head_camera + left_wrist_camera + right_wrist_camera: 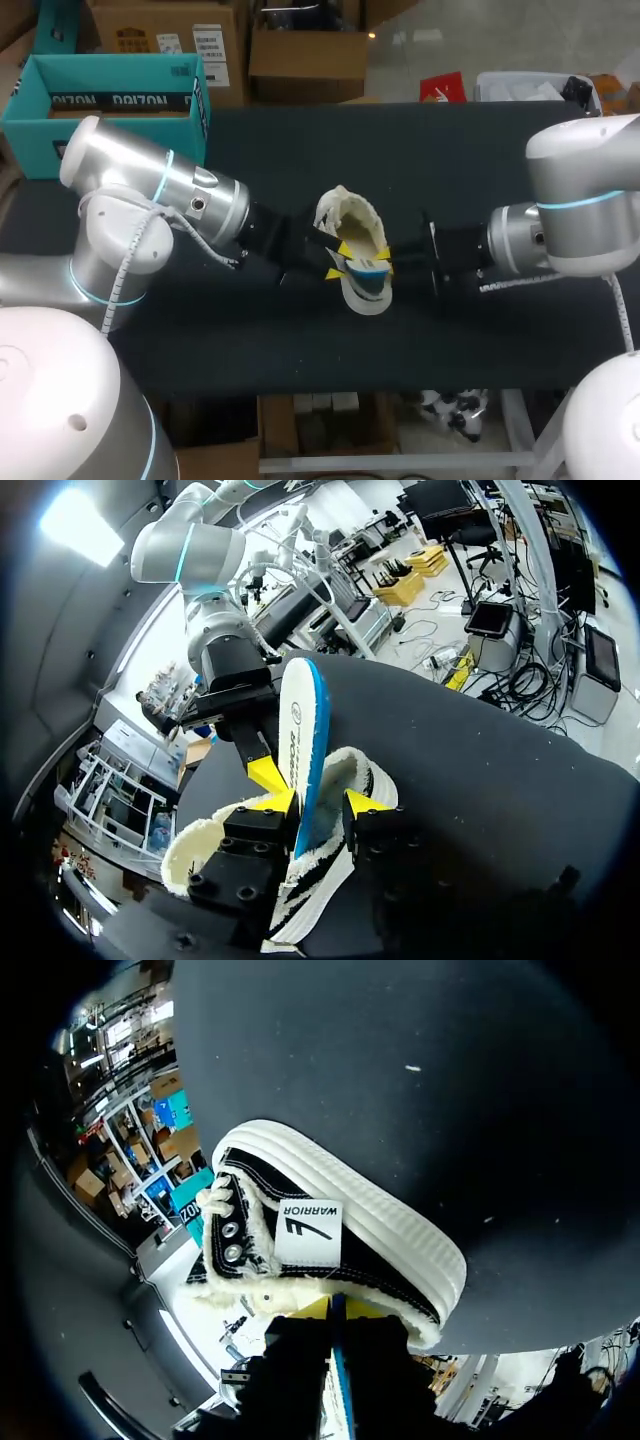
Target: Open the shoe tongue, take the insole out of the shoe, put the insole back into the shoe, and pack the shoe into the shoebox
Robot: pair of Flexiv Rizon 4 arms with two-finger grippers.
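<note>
So the right gripper (332, 1310) has its fingers pinched flat on the thin white foam insole with a blue edge (300, 720). The left gripper (318, 802) only straddles it, fingers seemingly a hair off, hard to tell. The insole stands on end, its lower tip in the black canvas shoe with fleecy cream lining (300, 1195), mid black tabletop (300, 150). Next it'd go straight down, and the right arm has it.

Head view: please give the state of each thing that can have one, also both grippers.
Shoebox: open, shoe not in it.
Shoe: opening wide.
Insole: standing partly out of the shoe.
Right gripper: shut on the insole.
Left gripper: at the insole, grip unclear.
</note>
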